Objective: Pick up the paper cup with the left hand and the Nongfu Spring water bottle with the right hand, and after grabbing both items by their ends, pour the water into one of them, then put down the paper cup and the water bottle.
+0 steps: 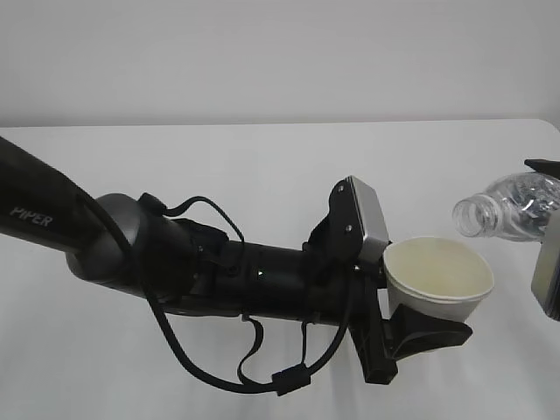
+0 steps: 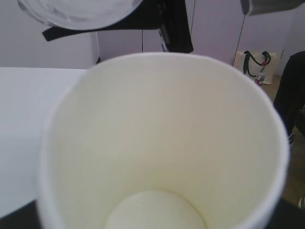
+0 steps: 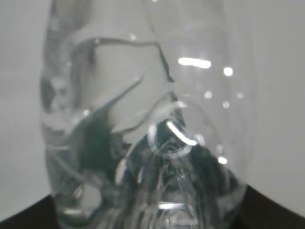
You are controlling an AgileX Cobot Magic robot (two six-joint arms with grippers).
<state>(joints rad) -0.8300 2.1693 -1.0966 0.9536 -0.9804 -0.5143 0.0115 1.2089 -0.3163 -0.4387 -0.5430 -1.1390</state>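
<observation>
My left gripper (image 1: 418, 325), on the black arm marked "PIPER", is shut on the lower part of the white paper cup (image 1: 437, 278). The cup is held above the table, its mouth tipped up and to the right. Its cream inside (image 2: 157, 143) fills the left wrist view and looks dry. The clear Nongfu Spring water bottle (image 1: 512, 208) lies almost level in my right gripper (image 1: 551, 219) at the right edge. Its uncapped mouth (image 1: 468, 217) points left, just above and right of the cup's rim. The bottle (image 3: 143, 124) fills the right wrist view. No stream of water shows.
The white table (image 1: 262, 175) runs back to a plain wall. Looped black cables (image 1: 262, 376) hang under the left arm. Beyond the table's edge, a pale bag (image 2: 255, 64) stands on the floor and a dark shape (image 2: 293, 95) sits at the right.
</observation>
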